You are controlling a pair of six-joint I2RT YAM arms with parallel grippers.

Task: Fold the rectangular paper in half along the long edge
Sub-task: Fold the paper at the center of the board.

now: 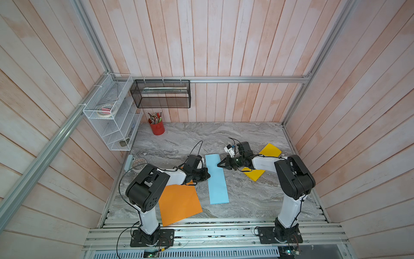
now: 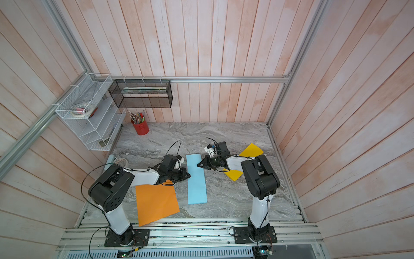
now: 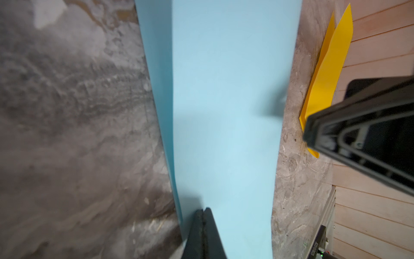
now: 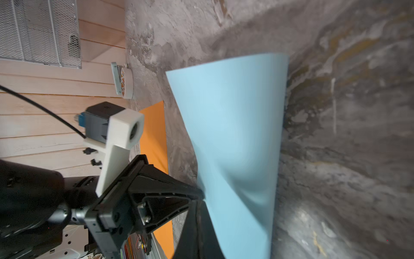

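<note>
The rectangular paper (image 1: pixel 217 181) (image 2: pixel 196 181) is light blue and lies as a long narrow doubled strip in the middle of the marble table. My left gripper (image 1: pixel 209 175) (image 2: pixel 189 175) (image 3: pixel 203 210) is shut, its tip resting on the strip's left long edge. My right gripper (image 1: pixel 218 165) (image 2: pixel 198 165) (image 4: pixel 197 203) is shut too, with its tip at the right long edge, further back. In the right wrist view the paper (image 4: pixel 235 134) bulges up beside both tips. I cannot tell whether either jaw pinches a layer.
An orange sheet (image 1: pixel 179 204) lies at the front left under the left arm. A yellow sheet (image 1: pixel 270 150) lies under the right arm. A red pencil cup (image 1: pixel 157 129), a white wire rack (image 1: pixel 112 116), a black mesh basket (image 1: pixel 161 94) and a tape dispenser (image 1: pixel 134 162) stand at the back left.
</note>
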